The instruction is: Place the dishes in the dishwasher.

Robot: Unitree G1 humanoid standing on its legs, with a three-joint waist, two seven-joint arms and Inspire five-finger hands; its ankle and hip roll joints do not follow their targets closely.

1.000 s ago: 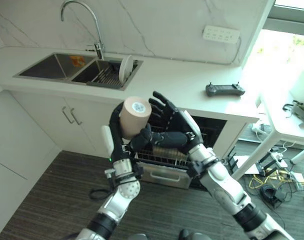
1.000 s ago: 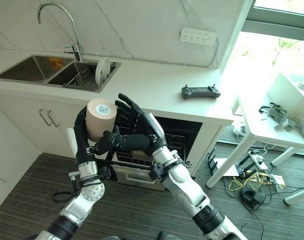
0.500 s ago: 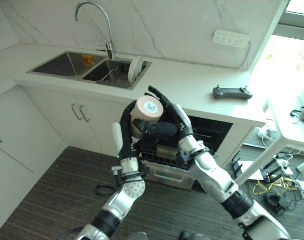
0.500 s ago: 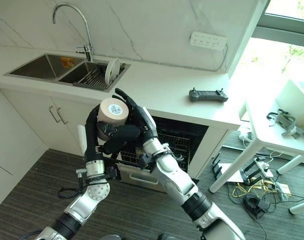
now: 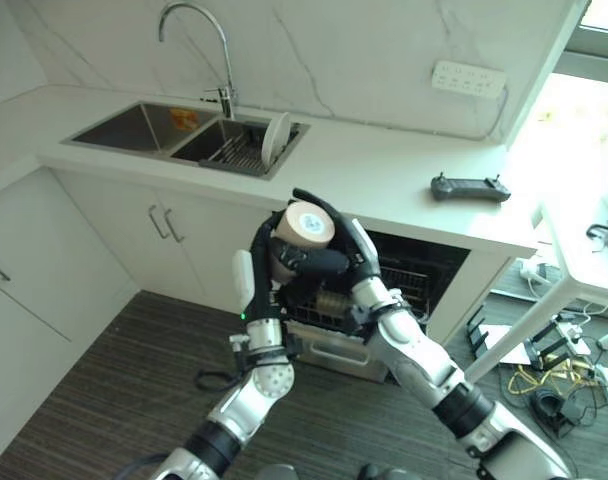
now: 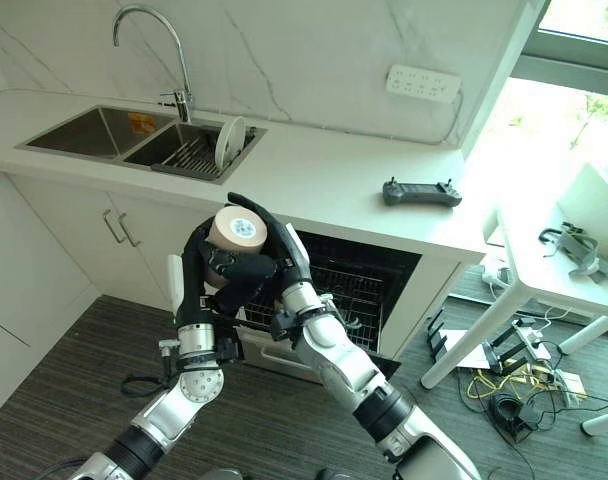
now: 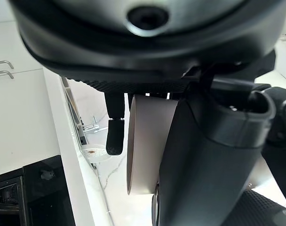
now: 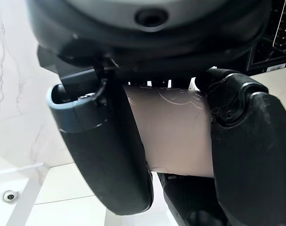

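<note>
Open dishwasher (image 5: 404, 280) under the desk (image 5: 384, 170), dark cavity showing, wire rack (image 6: 344, 300) pulled forward with little visible inside; judged early in the task, nothing clearly loaded yet; white plate (image 5: 275, 138) standing on edge in the sink (image 5: 184, 135), well to the left of the dishwasher, waiting to be fetched; black controller (image 5: 469, 187) lying on the desk above the dishwasher's right side, no part of the job.

Beige cup (image 5: 302, 232) held in mid-air just in front of the dishwasher rack, upside down, flat base with a small round mark facing up; not yet lowered into the rack, so placing it remains, then the plate.

Left robot hand (image 5: 256, 262) raised upright on the cup's left, fingers curled round its side, thumb across the front in the left wrist view; right robot hand (image 5: 334, 255) reaching in from the dishwasher side, fingers arched over the top and back of the cup, thumb and fingers wrapped on the wall in the right wrist view; both clasping the one cup, looking like a hand-over between them.
</note>
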